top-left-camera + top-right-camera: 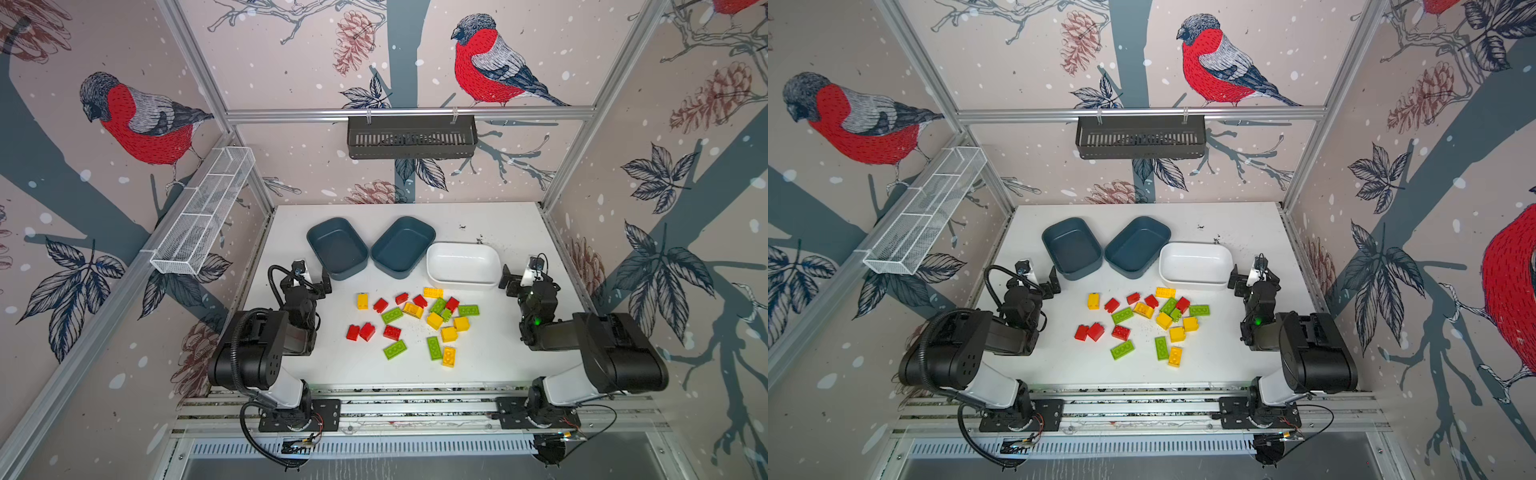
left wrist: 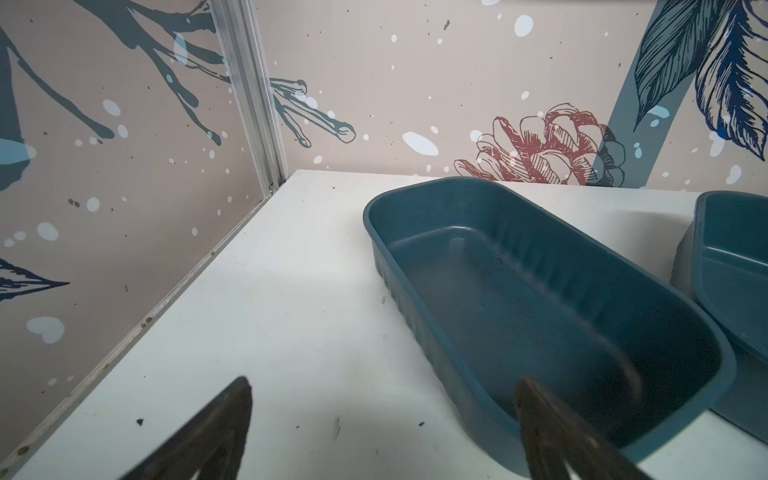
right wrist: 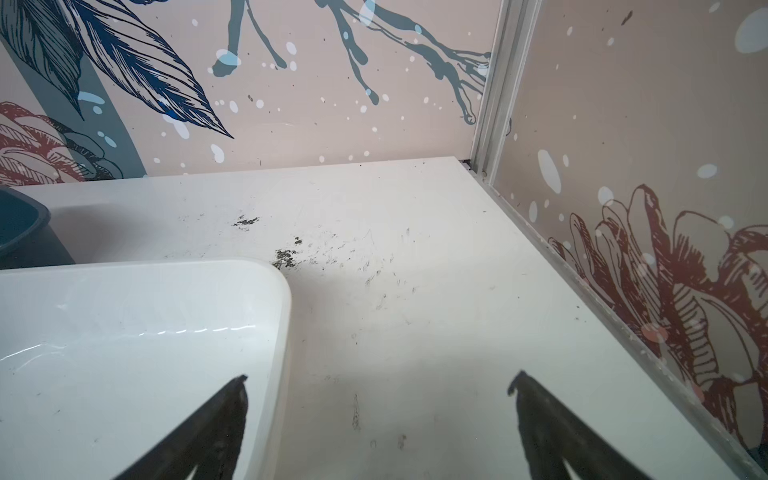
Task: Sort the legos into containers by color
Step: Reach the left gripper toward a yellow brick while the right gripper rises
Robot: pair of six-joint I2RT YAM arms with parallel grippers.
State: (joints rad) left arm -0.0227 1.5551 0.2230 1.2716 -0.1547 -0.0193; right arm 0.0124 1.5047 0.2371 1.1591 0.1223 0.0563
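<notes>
Legos [image 1: 392, 332]: small studded bricks, red, yellow, lime, scattered on the tabletop [image 1: 490, 357] before teal tub [image 1: 338, 249], second teal tub [image 1: 402, 245], white tub [image 1: 463, 264]. Tabletop white, scuffed; bird-printed walls [image 1: 291, 75]. Both jaws are held apart, empty.

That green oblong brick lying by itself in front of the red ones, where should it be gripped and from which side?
Probably from straight above, jaws across the long sides of the green oblong brick. It lies flat, studs up, slanted, with bare table along both long sides, so turn the wrist to match.

Frame edges crop one teal tub [image 2: 732, 266] and the white tub [image 3: 124, 299].
</notes>
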